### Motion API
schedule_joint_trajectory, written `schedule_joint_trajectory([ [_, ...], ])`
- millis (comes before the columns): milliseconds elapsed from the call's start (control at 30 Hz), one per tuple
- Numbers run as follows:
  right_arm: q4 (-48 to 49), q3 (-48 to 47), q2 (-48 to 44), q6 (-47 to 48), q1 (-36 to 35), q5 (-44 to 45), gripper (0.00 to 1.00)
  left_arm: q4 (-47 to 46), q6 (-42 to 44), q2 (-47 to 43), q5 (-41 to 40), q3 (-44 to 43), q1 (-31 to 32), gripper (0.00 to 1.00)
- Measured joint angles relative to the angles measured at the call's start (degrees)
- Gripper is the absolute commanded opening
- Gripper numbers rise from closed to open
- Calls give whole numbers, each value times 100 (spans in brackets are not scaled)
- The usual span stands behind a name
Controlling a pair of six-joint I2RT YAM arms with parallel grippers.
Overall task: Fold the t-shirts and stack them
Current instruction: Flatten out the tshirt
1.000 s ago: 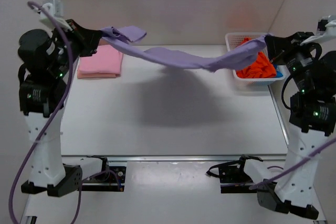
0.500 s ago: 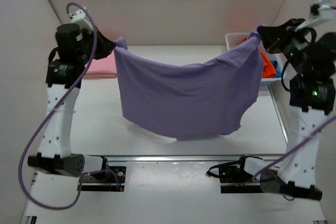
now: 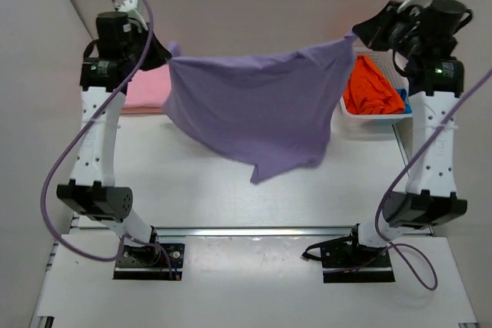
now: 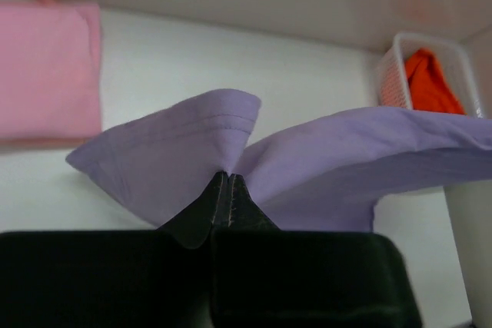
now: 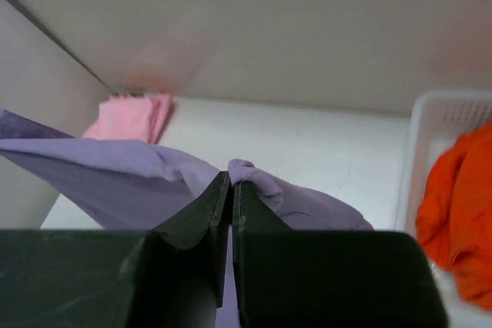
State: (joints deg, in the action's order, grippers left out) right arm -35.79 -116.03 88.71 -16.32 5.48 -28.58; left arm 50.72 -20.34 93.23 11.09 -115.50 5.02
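1. Purple shirt hangs spread between the two raised grippers, over the middle of the table. Its lower edge slants down to one drooping corner.
2. Left gripper: fingers pressed together, pinching a hemmed shirt corner. Right gripper: fingers likewise together, pinching bunched cloth.
3. Folded pink shirt lies flat at far left. Crumpled orange shirt sits in the white lattice basket at far right.
4. Cloth is soft, matte and wrinkled.

The left arm and right arm are 2 of a kind: white shells on the long links, black motor housings at the joints, each with a small green light. A purple cable trails along each. The jaws are matte black wedges on blocky black mounts.
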Motion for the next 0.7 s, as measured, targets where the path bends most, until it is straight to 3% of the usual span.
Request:
schedule_joint_trajectory([
  [100, 354, -15, -474, -68, 297, -199, 0, -94, 42, -487, -76, -129, -96, 0],
  [200, 623, 549, -1078, -114, 682, -369, 1, -297, 107, -1191, -127, 348, -136, 0],
  [400, 564, 2771, -2017, -59, 750, -699, 0, -857, 192, -2413, -173, 3106, -101, 0],
  [500, 35, 4266, -2286, 52, 503, -264, 0, -911, 203, -2590, -363, 4721, -151, 0],
  [600, -651, 5294, -2522, 129, 33, 186, 0, -863, 251, -2494, -514, 5812, -227, 1],
  [633, -837, 5517, -2627, 138, -83, 254, 0, -852, 262, -2430, -522, 6094, -280, 18],
  [667, -1014, 5770, -2787, 151, -175, 282, 1, -872, 310, -2387, -522, 6301, -321, 46],
  [700, -1108, 5947, -2918, 155, -192, 295, 6, -876, 332, -2334, -481, 6487, -361, 50],
])
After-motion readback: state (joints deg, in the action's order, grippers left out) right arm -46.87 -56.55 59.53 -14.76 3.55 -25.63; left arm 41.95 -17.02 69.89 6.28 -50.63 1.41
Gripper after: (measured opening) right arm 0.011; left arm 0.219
